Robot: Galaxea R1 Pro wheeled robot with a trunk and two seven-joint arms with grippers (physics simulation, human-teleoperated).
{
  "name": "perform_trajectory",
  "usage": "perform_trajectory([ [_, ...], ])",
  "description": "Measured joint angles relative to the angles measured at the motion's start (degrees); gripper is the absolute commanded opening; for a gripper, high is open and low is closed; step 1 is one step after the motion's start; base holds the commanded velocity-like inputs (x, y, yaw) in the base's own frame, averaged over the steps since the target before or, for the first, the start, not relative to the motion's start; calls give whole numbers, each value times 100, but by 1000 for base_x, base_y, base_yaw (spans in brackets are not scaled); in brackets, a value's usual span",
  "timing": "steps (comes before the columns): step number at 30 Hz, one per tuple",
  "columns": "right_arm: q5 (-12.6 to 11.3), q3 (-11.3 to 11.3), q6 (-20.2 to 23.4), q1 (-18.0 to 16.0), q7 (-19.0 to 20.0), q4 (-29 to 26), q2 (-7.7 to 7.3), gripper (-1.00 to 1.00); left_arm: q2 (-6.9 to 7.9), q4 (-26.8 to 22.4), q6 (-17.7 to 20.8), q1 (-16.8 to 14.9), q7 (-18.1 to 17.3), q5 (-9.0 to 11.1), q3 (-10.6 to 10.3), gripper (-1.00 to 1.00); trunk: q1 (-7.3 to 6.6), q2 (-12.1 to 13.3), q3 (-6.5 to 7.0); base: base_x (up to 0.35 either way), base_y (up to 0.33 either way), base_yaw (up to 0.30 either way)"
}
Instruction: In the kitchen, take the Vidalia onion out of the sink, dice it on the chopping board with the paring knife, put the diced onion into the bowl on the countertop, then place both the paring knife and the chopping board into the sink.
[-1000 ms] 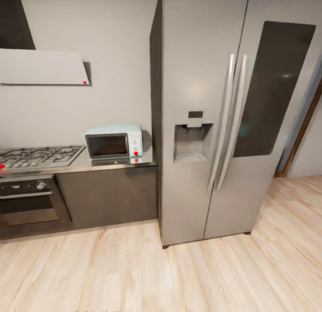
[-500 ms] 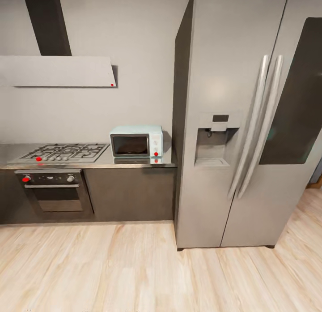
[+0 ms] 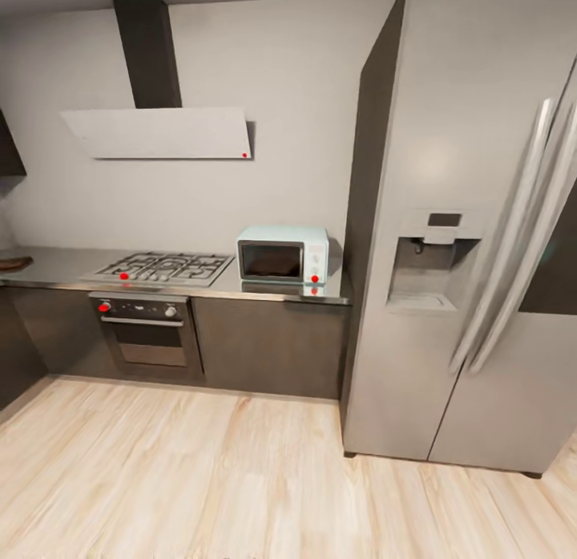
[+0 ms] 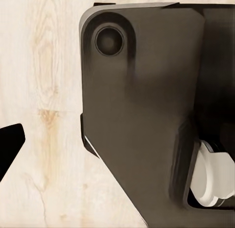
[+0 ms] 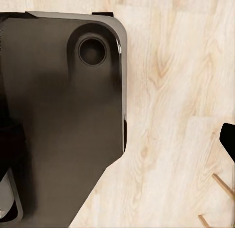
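One microwave (image 3: 282, 255) sits on the countertop (image 3: 48, 266) beside the fridge (image 3: 473, 246)

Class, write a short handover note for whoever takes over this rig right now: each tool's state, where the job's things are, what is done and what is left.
Tools: the wrist views look down on the robot's dark base and the wood floor; whether either tool is open or shut cannot be told.
Things: the head view faces the countertop carrying the hob and microwave, beside the fridge. A dark brown object at the counter's far left edge is too cropped to identify.
Done: nothing visibly.
Left: every step.
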Motion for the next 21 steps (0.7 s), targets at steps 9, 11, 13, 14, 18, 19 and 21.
perform_trajectory([
  [9,0,0,0,0,0,0,0,100,-18,1,-1,0,-2,0,0,100,-198,361,162,0,0,295],
  [11,0,0,0,0,0,0,0,100,-27,0,0,0,-2,0,0,100,-242,442,198,0,0,295],
  [13,0,0,0,0,0,0,0,100,-32,0,0,0,-3,0,0,100,-286,522,234,0,0,295],
  [14,0,0,0,0,0,0,0,100,-32,0,0,0,-2,0,0,100,-308,562,252,0,0,295],
  [18,0,0,0,0,0,0,0,100,-34,1,0,0,0,0,0,100,-396,723,324,0,0,295],
  [19,0,0,0,0,0,0,0,100,-35,1,0,0,0,0,0,100,-418,764,342,0,0,295],
  [21,0,0,0,0,0,0,0,100,-38,1,0,0,0,0,0,100,-462,844,378,0,0,295],
])
